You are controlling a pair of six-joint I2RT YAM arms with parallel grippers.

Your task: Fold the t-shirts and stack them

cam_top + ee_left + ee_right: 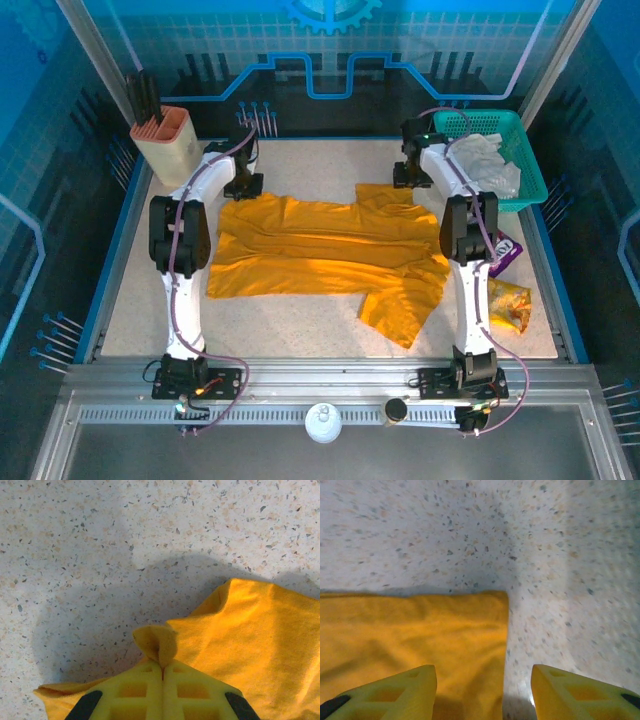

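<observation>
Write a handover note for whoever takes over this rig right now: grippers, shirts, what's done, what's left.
Left gripper: shut on the far-left edge of the mustard-orange t-shirt.
Right gripper: open, jaws apart over the shirt's far-right corner, holding nothing.
Shirts: the orange one lies spread on the table, wrinkled and not folded. The pale white-grey t-shirt sits crumpled in the green basket, far right.
Done: orange shirt laid out.
Left: fold it, fetch and fold the pale one, stack both.
</observation>
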